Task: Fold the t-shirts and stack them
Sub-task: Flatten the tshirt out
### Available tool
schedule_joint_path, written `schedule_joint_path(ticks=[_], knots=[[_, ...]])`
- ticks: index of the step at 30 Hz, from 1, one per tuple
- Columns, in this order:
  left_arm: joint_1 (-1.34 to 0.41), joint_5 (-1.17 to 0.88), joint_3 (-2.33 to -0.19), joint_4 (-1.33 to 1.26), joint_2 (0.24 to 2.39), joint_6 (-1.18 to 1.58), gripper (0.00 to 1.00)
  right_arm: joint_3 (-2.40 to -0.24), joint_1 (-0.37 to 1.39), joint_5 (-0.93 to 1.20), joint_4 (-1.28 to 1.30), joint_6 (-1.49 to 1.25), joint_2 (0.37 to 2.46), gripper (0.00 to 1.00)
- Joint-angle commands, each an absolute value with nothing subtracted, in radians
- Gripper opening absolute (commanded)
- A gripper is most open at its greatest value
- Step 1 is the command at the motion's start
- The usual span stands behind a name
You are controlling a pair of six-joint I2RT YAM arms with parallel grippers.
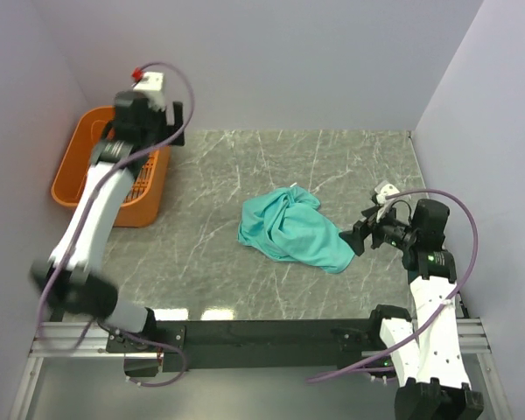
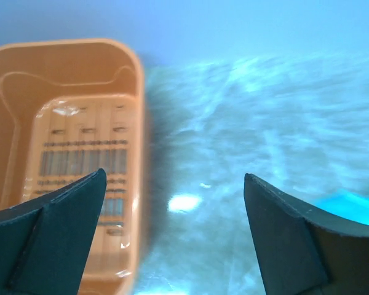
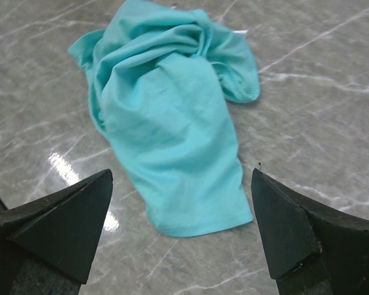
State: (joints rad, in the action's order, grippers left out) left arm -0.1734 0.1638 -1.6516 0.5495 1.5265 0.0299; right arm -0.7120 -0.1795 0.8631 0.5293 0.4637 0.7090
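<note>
A teal-green t-shirt (image 1: 289, 229) lies crumpled in a heap in the middle of the marble table, with one end stretched toward the right arm. In the right wrist view the t-shirt (image 3: 166, 110) fills the centre, its hemmed end lying between the fingers. My right gripper (image 3: 181, 175) stands open just short of that end and holds nothing; from above the right gripper (image 1: 360, 234) sits at the shirt's right tip. My left gripper (image 2: 175, 178) is open and empty, raised over the basket's right rim. A sliver of the t-shirt (image 2: 350, 203) shows at that view's right edge.
An orange slotted basket (image 1: 87, 166) stands at the far left against the wall; in the left wrist view the basket (image 2: 80, 80) appears empty. White walls close in the table (image 1: 332, 157) on the left, back and right.
</note>
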Motion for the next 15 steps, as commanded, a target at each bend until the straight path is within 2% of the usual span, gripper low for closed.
schedule_joint_path(ticks=[1, 5, 7, 11, 15], knots=[[-0.163, -0.036, -1.398, 0.402, 1.260, 0.155, 1.00, -0.712, -0.175, 0.957, 0.587, 0.563, 0.754, 0.99], [-0.164, -0.297, -1.020, 0.257, 1.077, 0.313, 0.99, -0.758, -0.115, 0.875, 0.603, 0.539, 0.817, 0.96], [-0.173, -0.426, -0.928, 0.203, 1.054, 0.417, 0.98, -0.772, -0.075, 0.806, 0.569, 0.482, 0.862, 0.96], [-0.283, -0.419, -0.813, 0.109, 1.103, 0.527, 0.92, -0.833, -0.071, 0.638, 0.528, 0.413, 0.995, 0.93], [-0.377, -0.327, -0.837, 0.058, 1.216, 0.574, 0.90, -0.909, -0.072, 0.559, 0.554, 0.406, 1.181, 0.88]])
